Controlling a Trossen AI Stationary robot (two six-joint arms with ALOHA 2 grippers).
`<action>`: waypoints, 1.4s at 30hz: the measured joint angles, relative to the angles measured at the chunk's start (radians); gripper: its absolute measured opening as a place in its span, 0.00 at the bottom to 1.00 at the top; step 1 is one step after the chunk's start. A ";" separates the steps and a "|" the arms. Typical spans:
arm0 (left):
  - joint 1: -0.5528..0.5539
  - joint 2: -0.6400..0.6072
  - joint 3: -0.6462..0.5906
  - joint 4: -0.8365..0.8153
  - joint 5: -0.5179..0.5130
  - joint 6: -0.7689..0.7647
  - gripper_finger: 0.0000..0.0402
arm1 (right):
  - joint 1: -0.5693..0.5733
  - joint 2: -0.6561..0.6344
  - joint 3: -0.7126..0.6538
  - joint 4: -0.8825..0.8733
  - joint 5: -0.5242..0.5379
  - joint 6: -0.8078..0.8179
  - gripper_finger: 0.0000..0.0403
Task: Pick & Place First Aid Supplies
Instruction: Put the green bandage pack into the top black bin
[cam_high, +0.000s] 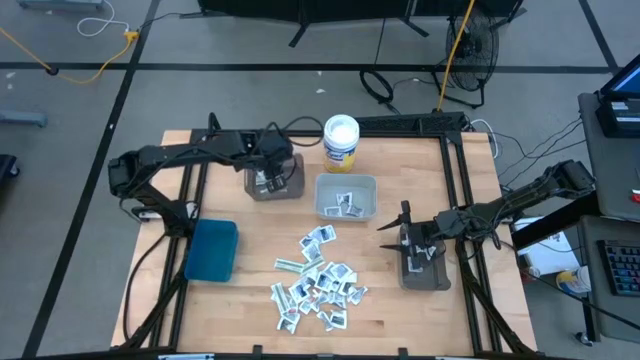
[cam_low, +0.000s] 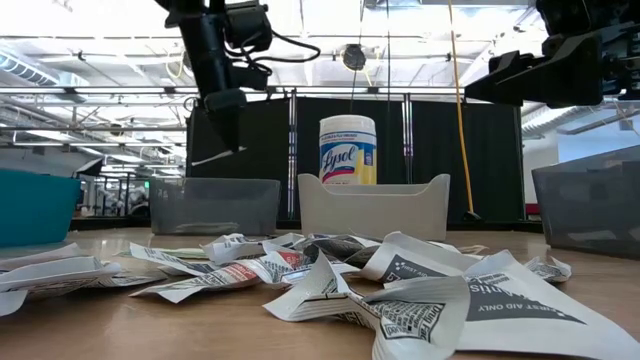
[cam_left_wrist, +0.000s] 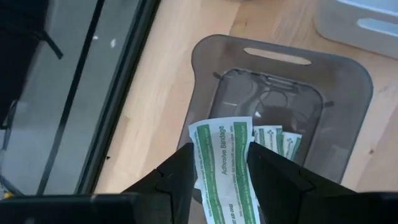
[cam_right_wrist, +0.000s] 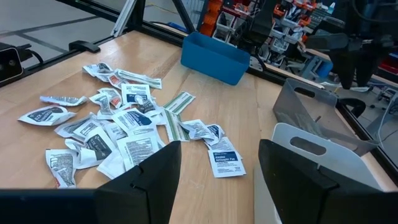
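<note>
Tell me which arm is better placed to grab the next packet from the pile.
Right, probably. The right gripper is open and empty beside the pile of packets; the left gripper holds an adhesive bandage strip over the smoky grey bin.

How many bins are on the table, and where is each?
4. Blue bin at the table's left edge; grey bin below the left gripper; white bin at centre; grey bin near the right gripper. None looks hidden.
</note>
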 joint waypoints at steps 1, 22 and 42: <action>0.007 0.000 0.000 -0.001 0.010 0.007 0.38 | 0.000 0.000 0.000 0.000 0.000 0.000 0.52; 0.066 0.140 -0.054 -0.007 0.157 0.127 0.38 | 0.000 0.000 0.000 0.000 0.000 0.000 0.52; 0.077 0.194 -0.054 0.027 0.136 0.262 0.38 | 0.000 0.000 0.000 0.000 0.000 0.001 0.52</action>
